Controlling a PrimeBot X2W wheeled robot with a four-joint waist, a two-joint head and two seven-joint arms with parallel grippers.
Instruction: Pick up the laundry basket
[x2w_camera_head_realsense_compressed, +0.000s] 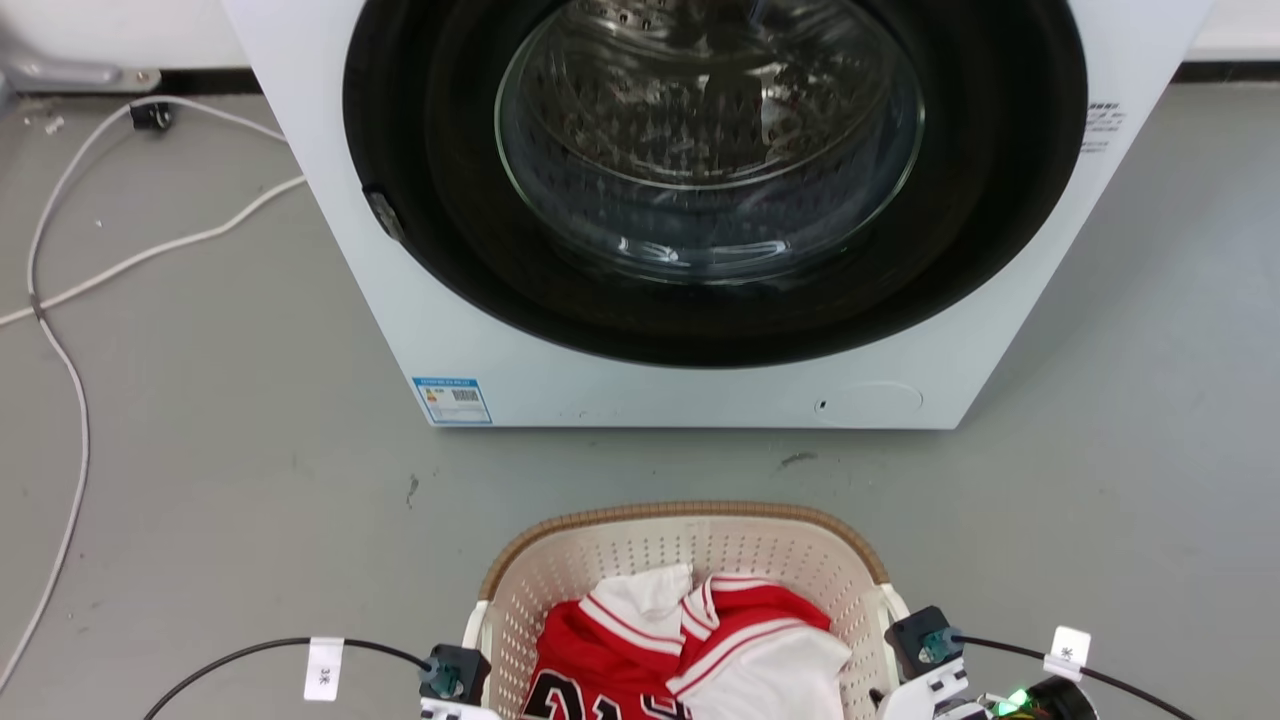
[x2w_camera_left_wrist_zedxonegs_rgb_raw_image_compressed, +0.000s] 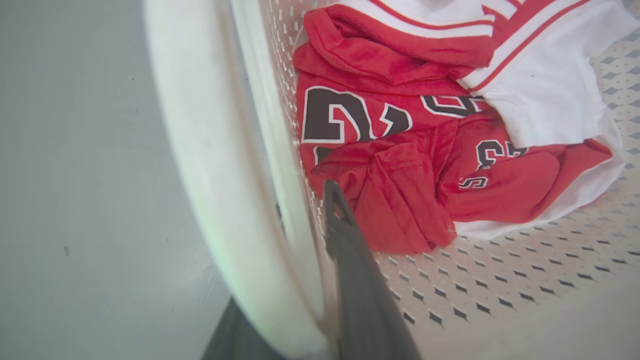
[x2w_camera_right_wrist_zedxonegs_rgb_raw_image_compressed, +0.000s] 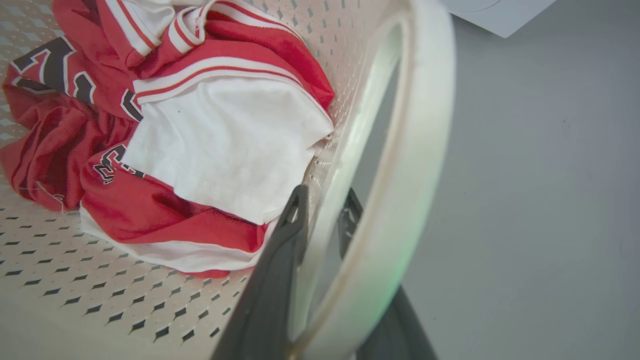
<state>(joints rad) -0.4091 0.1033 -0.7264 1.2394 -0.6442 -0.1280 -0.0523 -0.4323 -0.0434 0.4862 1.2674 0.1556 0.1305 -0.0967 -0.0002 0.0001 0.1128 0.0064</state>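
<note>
basket (x2w_camera_head_realsense_compressed: 690, 545) on floor (x2w_camera_head_realsense_compressed: 200, 450), near washer (x2w_camera_head_realsense_compressed: 520, 330) front, jerseys (x2w_camera_left_wrist_zedxonegs_rgb_raw_image_compressed: 400, 165) heaped inside. left gripper (x2w_camera_left_wrist_zedxonegs_rgb_raw_image_compressed: 304, 200) straddles left wall: one finger inside, other outside behind left handle (x2w_camera_left_wrist_zedxonegs_rgb_raw_image_compressed: 200, 150); looks pinched on wall. right gripper (x2w_camera_right_wrist_zedxonegs_rgb_raw_image_compressed: 322, 195) mirrors it on opposite wall, clamped (outer finger threaded behind right handle (x2w_camera_right_wrist_zedxonegs_rgb_raw_image_compressed: 425, 150)). matched side grips likely so basket rises level, load not tipping. lift not evident yet.
</note>
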